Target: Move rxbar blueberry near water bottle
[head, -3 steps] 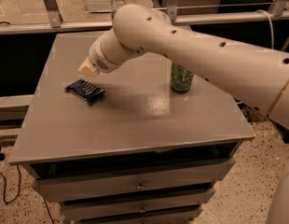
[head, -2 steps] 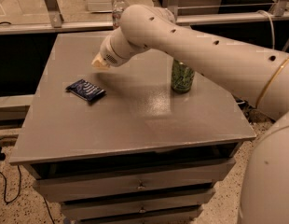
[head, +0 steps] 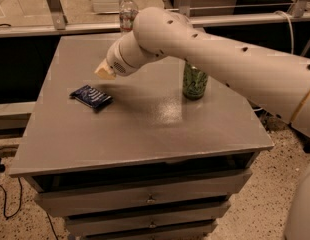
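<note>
My claw (head: 105,72) hovers over the bench (head: 145,134) near the rxbar blueberry (head: 91,96); apart or together, I cannot tell.

Thick cream-white arm (head: 220,59), small dark holes dotting its shell, tapered wrist, tan hand (head: 105,72) above the table (head: 145,134)

Green can (head: 195,82) upright on grey table (head: 145,134), right of centre, well apart from gripper (head: 105,72) over table's left half. Drawers (head: 150,200) under the top. Speckled floor (head: 265,204); black cable (head: 4,199) at left. Metal rail (head: 235,19) behind table.
</note>
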Tool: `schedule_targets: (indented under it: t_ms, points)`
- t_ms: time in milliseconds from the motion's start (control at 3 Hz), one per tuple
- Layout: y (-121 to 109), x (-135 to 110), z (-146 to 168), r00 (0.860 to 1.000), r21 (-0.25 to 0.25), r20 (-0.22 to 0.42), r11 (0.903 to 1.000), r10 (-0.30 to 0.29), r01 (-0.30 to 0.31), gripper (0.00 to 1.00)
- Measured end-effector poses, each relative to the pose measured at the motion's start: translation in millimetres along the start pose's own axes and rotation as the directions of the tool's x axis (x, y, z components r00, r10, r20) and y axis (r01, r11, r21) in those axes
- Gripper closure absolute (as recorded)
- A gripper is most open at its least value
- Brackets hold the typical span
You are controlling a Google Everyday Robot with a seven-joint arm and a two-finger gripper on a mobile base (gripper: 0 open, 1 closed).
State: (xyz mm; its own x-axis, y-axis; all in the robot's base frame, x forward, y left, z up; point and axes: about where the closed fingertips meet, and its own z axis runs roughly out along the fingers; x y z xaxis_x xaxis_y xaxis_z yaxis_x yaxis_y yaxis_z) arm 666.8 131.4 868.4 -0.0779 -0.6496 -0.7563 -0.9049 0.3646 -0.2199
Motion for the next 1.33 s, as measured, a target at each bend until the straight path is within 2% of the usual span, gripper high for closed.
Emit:
schedule_targets:
  t_ms: [333, 667, 1000, 1333]
  points:
    - [36, -5, -11, 0.997, -0.056, 0.05, 0.9969, 0.058, -0.055, 0.35]
    - [67, -15, -14, 0.991, -0.111, 0.098, 0.9903, 0.094, -0.083, 0.12]
    - [91, -22, -3, 0.987, -0.152, 0.117, 0.9844, 0.106, -0.088, 0.0]
    - [106, -18, 15, 0.987, -0.175, 0.101, 0.9791, 0.123, -0.104, 0.0]
